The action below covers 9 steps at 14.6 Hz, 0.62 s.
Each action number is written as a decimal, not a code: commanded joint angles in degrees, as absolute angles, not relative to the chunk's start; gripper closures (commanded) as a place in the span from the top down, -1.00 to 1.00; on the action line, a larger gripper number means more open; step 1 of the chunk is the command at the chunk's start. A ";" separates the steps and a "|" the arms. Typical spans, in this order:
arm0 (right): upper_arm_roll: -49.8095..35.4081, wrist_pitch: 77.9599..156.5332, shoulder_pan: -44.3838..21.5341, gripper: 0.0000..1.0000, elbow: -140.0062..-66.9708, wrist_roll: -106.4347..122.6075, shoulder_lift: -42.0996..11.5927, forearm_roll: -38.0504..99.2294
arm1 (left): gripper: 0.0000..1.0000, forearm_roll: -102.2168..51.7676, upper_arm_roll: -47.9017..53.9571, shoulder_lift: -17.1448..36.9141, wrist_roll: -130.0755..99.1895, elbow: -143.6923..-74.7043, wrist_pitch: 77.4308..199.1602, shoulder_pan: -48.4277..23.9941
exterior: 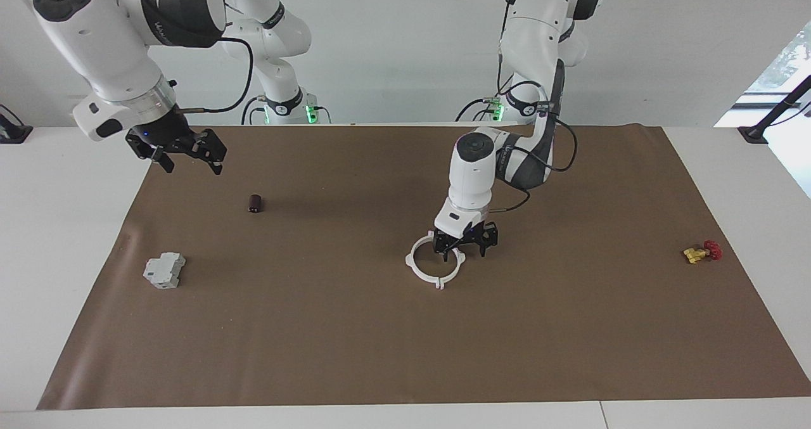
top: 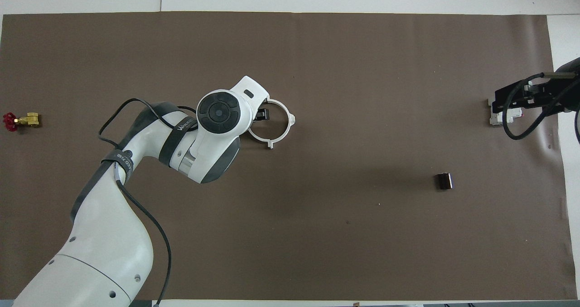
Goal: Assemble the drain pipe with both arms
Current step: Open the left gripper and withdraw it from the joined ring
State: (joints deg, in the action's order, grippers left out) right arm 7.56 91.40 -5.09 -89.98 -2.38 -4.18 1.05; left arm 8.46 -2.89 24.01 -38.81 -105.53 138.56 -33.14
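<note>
The drain pipe [exterior: 439, 282] lies flat on the brown mat as one joined white ring with end tabs [top: 292, 119], near the middle of the table. My left gripper [exterior: 464, 250] is open and hangs low over the part of the ring's rim toward the left arm's end, with that rim between its spread fingers. In the overhead view the wrist hides most of the left gripper [top: 260, 114]. My right gripper [exterior: 190, 161] is open and holds nothing. It waits raised over the mat's edge at the right arm's end [top: 516, 99].
A grey boxy block [exterior: 164, 270] sits at the right arm's end, partly under the right gripper in the overhead view [top: 496, 116]. A small dark cylinder [exterior: 255, 203] lies nearer the robots than the block. A yellow-and-red valve [exterior: 701, 252] lies at the left arm's end.
</note>
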 commanded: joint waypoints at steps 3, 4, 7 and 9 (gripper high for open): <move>7.03 92.29 -4.92 1.00 -91.14 -1.05 -2.81 0.35 | 1.00 9.14 -2.81 21.71 -38.15 -107.05 139.48 -29.45; 7.03 92.20 -4.92 1.00 -91.14 -1.05 -2.81 0.35 | 1.00 9.23 -2.81 21.71 -37.97 -107.05 139.48 -28.57; 7.03 92.11 -5.01 1.00 -91.05 -1.05 -2.72 0.35 | 1.00 9.14 -2.64 21.36 -33.94 -107.14 138.96 -24.01; 7.03 92.11 -5.01 1.00 -91.05 -1.05 -2.72 0.35 | 1.00 9.14 -2.55 20.74 -32.18 -107.23 138.87 -21.81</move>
State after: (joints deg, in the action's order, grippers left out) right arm 7.36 91.40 -5.19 -89.96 -2.37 -3.80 1.05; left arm 8.46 -3.01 22.60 -34.32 -105.70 138.56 -24.24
